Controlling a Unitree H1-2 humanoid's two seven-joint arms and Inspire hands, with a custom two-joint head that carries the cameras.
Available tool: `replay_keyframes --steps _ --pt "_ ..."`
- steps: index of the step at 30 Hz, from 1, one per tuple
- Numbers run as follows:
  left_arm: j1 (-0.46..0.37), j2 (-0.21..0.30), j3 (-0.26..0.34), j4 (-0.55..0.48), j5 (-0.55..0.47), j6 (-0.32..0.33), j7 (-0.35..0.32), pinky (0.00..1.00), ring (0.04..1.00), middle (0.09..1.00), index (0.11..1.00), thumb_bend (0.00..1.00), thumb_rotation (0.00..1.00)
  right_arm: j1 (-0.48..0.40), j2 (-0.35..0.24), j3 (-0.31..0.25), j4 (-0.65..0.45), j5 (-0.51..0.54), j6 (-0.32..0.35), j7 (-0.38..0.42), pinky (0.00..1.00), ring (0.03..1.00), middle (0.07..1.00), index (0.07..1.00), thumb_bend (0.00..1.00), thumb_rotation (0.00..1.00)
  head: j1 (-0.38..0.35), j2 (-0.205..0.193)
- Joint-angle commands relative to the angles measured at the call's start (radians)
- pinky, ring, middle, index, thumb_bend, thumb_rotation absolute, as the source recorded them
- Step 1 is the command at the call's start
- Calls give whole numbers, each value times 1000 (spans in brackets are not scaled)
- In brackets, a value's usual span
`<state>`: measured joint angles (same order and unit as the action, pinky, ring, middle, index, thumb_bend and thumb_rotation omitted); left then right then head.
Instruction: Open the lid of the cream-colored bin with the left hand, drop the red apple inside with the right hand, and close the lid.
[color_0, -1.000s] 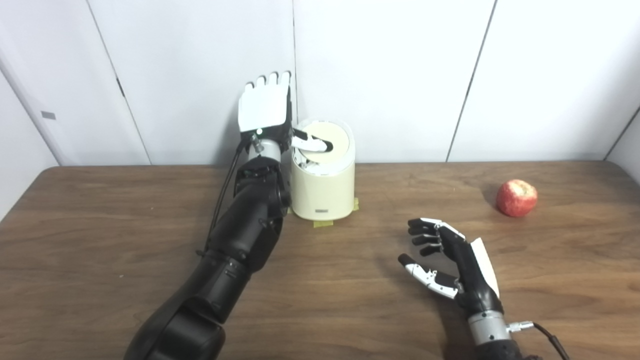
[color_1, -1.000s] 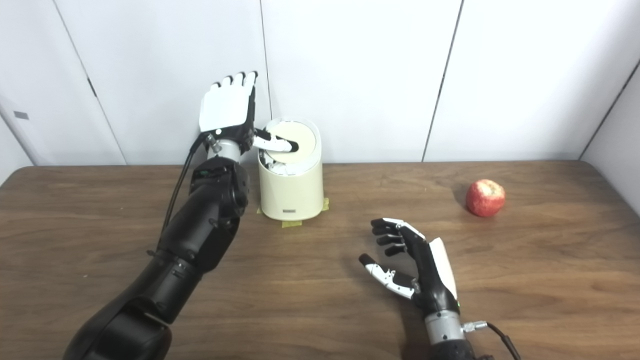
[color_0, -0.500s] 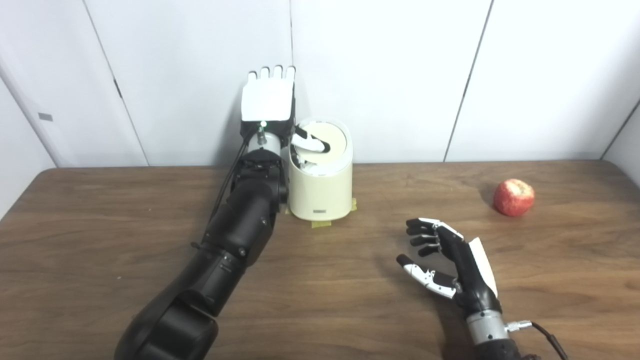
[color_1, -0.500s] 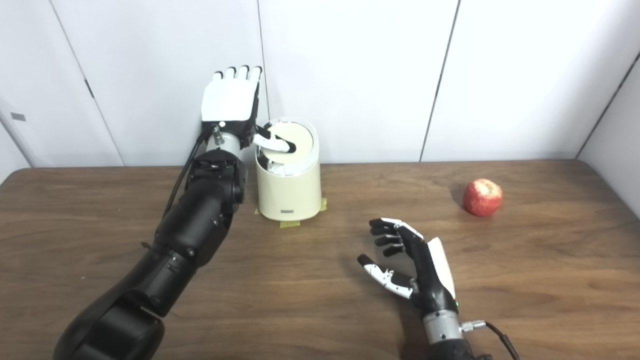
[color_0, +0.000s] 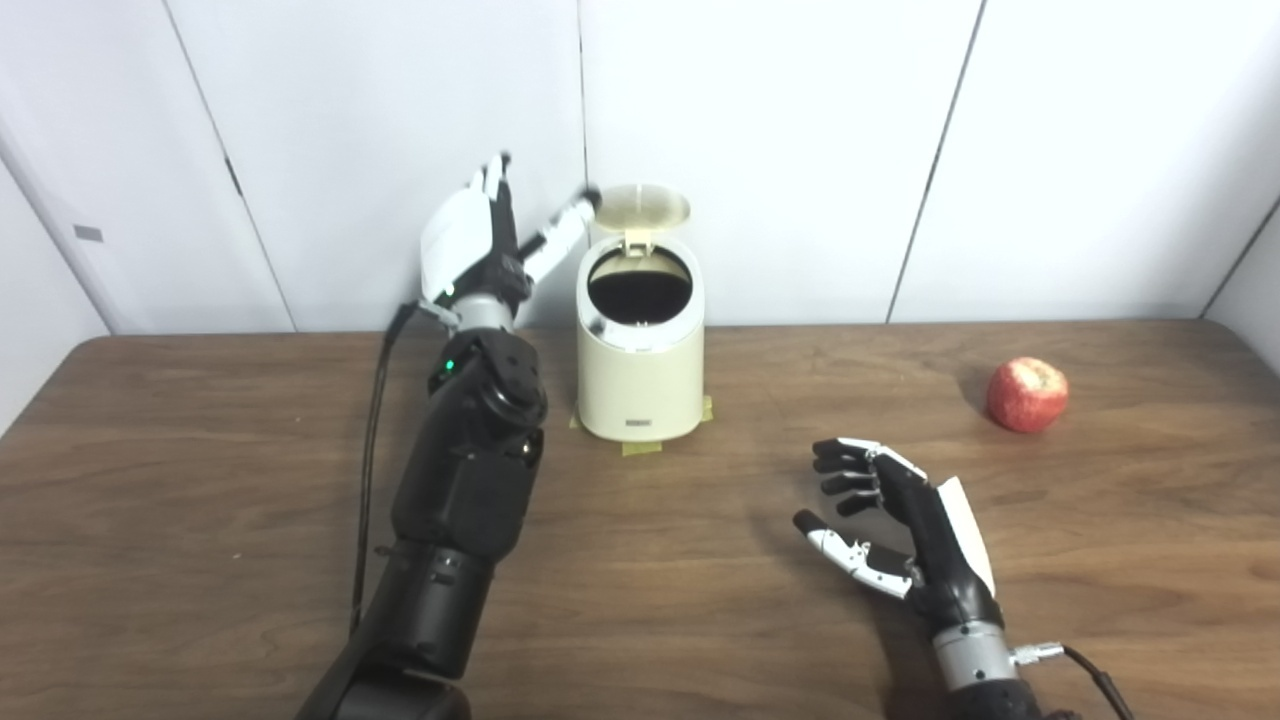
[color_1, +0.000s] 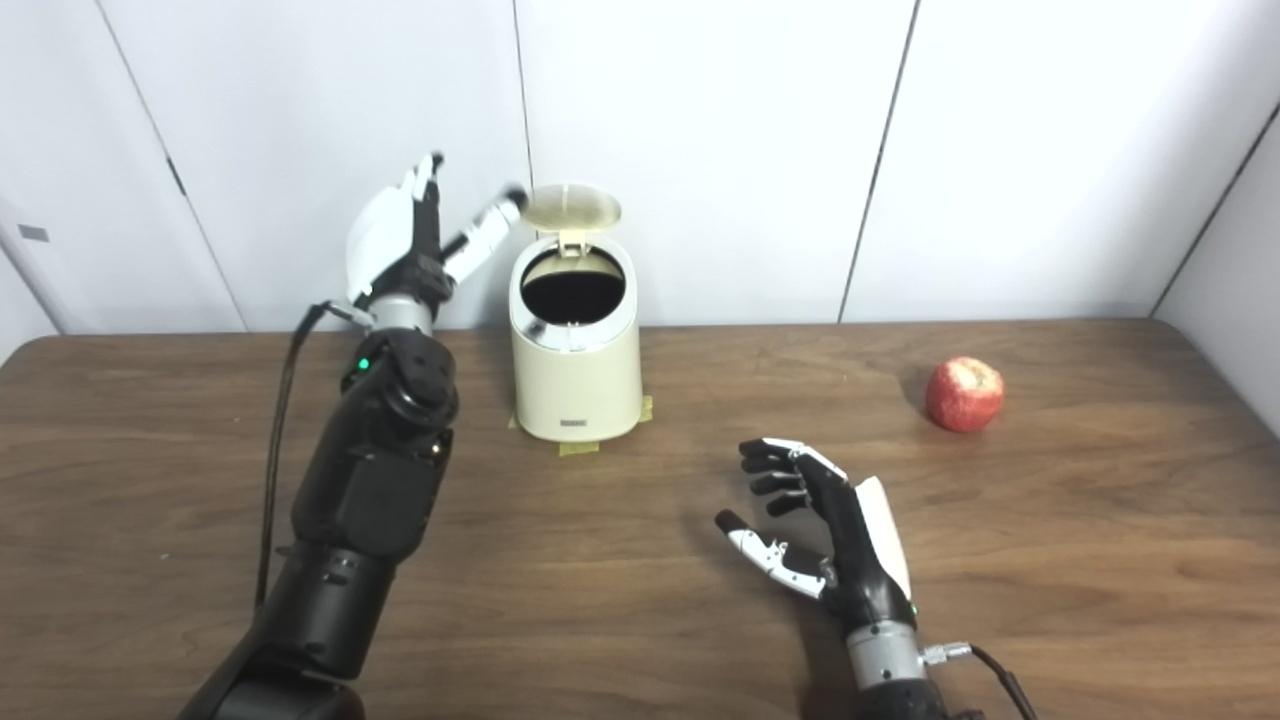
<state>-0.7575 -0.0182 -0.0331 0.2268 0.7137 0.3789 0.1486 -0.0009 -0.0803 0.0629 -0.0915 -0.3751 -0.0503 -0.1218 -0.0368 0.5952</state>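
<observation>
The cream-colored bin (color_0: 640, 375) stands at the back middle of the table, held down by yellow tape. Its round lid (color_0: 642, 206) is flipped up at the back and the dark inside shows. My left hand (color_0: 478, 240) is raised just left of the bin, open, thumb tip close to the lid's left edge. The red apple (color_0: 1026, 395) lies on the table at the far right. My right hand (color_0: 900, 525) is open and empty, resting low over the table, well left of and nearer than the apple.
A white panelled wall (color_0: 780, 150) rises right behind the bin. The wooden table (color_0: 200, 480) reaches to the left, right and bottom picture edges; its right corner lies just past the apple. A black cable (color_0: 370, 470) hangs along my left arm.
The bin's lid has swung up and open. My left hand has pulled away from the lid top, moved left and turned edge-on. My right hand and the apple have not moved.
</observation>
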Motion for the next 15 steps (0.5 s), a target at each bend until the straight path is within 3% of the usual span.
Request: replay_keyframes --steps 1,6,8,10,15 --pt "-22 0 1 -94 -52 -83 42 1000 1000 1000 1000 555 1000 -17 4 -2 -6 8 -22 -6 548 643 685 684 290 186 2 2" --pt "93 1 16 -261 -204 -228 53 985 993 984 967 479 1000 -19 2 0 -3 3 -35 -11 534 628 679 682 288 180 0 0" --pt "159 6 17 -320 -243 -279 55 827 885 880 855 351 1000 -18 1 -2 -16 3 -21 -7 539 636 681 688 291 220 3 1" --pt "260 13 21 -389 -300 -331 41 782 847 841 819 278 998 -17 -2 -7 -30 4 -11 -5 538 637 682 691 289 250 5 0" --pt "449 5 45 -487 -443 -400 24 772 825 818 796 150 847 -15 2 -15 -69 2 30 1 569 658 694 698 282 330 9 0"
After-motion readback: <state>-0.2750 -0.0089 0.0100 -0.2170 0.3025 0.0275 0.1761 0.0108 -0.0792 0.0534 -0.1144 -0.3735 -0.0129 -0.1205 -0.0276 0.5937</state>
